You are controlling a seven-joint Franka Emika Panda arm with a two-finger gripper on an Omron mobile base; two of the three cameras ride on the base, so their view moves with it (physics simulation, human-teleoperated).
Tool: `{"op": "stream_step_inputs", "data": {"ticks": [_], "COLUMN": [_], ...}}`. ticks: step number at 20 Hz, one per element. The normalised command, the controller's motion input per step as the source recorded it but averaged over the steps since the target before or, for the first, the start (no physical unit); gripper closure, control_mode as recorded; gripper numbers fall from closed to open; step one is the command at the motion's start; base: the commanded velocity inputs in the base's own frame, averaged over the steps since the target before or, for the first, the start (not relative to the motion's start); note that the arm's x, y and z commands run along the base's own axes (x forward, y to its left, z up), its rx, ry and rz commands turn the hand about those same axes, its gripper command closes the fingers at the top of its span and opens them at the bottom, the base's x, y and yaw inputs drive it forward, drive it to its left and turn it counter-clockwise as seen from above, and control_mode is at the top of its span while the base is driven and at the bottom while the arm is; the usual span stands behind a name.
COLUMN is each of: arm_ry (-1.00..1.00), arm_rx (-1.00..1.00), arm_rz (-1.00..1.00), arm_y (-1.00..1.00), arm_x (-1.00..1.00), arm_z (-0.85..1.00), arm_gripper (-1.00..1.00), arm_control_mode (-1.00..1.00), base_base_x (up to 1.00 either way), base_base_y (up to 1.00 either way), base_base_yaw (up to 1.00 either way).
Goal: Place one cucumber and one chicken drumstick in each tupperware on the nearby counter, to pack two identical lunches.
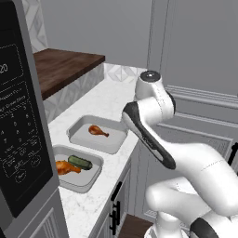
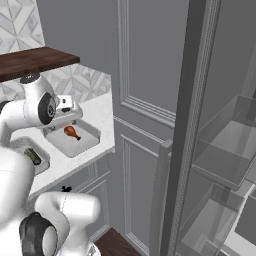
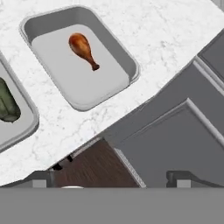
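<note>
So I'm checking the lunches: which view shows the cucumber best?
The left base view: the whole cucumber lies beside a drumstick in the near tub. The right base view has it small behind the arm; the hand view cuts it at the edge.

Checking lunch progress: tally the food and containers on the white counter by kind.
Tupperware: 2, the far one and the near one
Chicken drumsticks: 2, one in the far tupperware, one in the near tupperware
Cucumbers: 1, in the near tupperware
Total: 5
</note>
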Motion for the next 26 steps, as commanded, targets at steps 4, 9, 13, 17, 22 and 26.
{"op": "stream_step_inputs", "data": {"ticks": [4, 9, 13, 17, 22, 26], "arm_ry": [0.00, 0.00, 0.01, -0.05, -0.02, 0.00], "arm_rx": [0.17, 0.16, 0.14, 0.04, 0.00, 0.00], "arm_rz": [-0.23, -0.18, -0.19, -0.07, -0.03, 0.00], "arm_y": [-0.65, -0.39, -0.24, -0.02, 0.00, 0.00], "arm_x": [-1.00, -1.00, -1.00, -1.00, -0.58, 0.00], "arm_z": [0.06, 0.00, 0.05, 0.68, 0.38, 0.00], "arm_gripper": [-1.00, -1.00, -1.00, -1.00, -1.00, -1.00], "arm_control_mode": [-1.00, -1.00, -1.00, -1.00, -1.00, -1.00], "base_base_x": [0.00, 0.00, 0.00, 0.00, 0.00, 0.00], "base_base_y": [0.00, 0.00, 0.00, 0.00, 0.00, 0.00], "base_base_yaw": [0.00, 0.00, 0.00, 0.00, 0.00, 0.00]}}
